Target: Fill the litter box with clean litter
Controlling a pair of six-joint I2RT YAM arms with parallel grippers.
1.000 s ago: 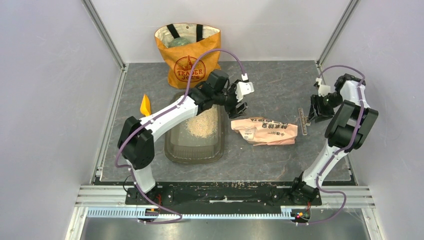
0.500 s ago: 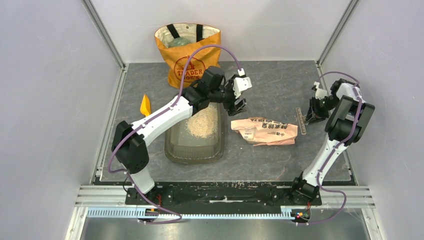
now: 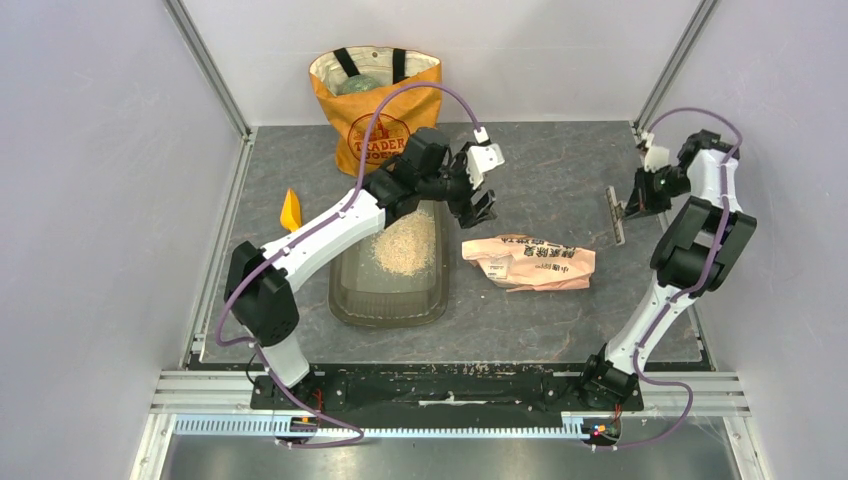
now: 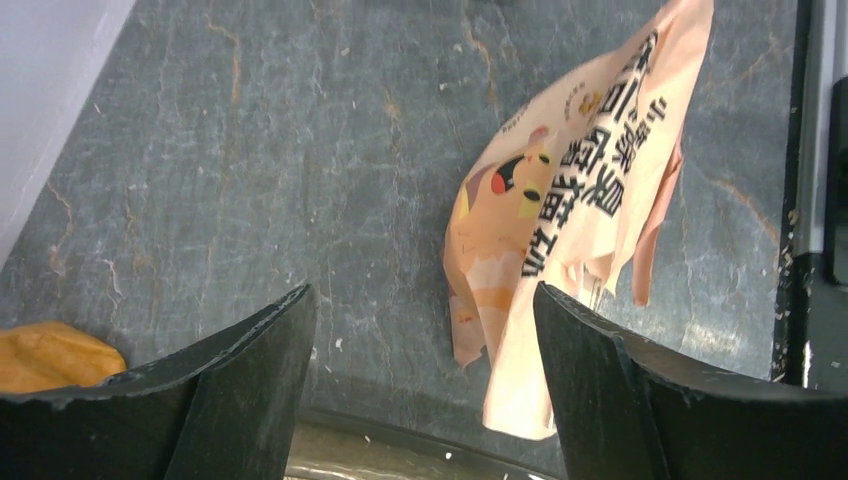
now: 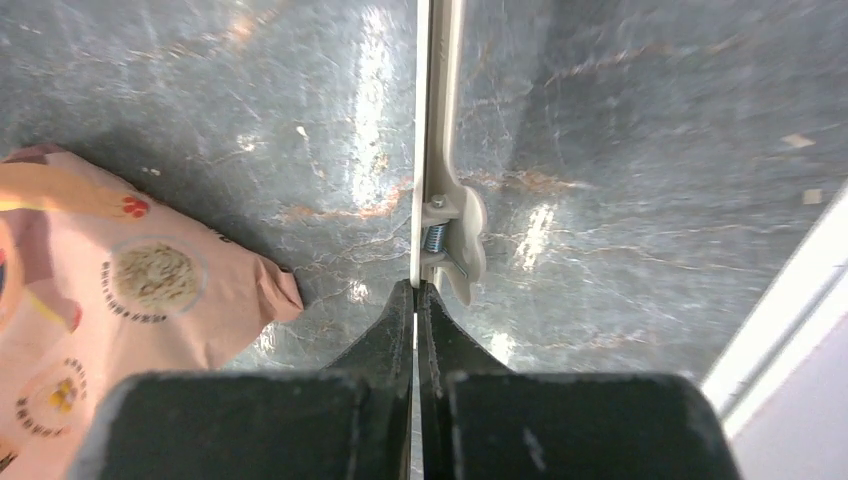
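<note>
Right arm has pulled up and back since a second ago. The right gripper [image 3: 632, 203] now sits nearer the far right corner. The grey bag clip [image 3: 613, 214] has come along with it, off its old spot by the end of the bag. In the wrist view both fingers are pinched flat together on the clip's near end. The spring and hinge tab sit just beyond the tips, and the long bar runs away from the camera over the table [image 3: 560, 170].

Left arm has barely shifted and reaches across the far end of the litter box [image 3: 345, 300]. The left gripper [image 3: 480, 207] is spread wide with nothing between its fingers, hovering past the box's far right corner. Its camera looks down on the crumpled pinkish-tan bag [image 4: 560, 200], which lies flat just right of the box, print side up.

The litter box sits centre-left, long axis running front to back. The clean litter [image 3: 404, 250] is a loose pale heap in the far half, and the near half shows tray floor. An orange scoop [image 3: 290, 212] lies left of the box, apart from it. An orange tote bag [image 3: 372, 100] stands upright by the back wall.
</note>
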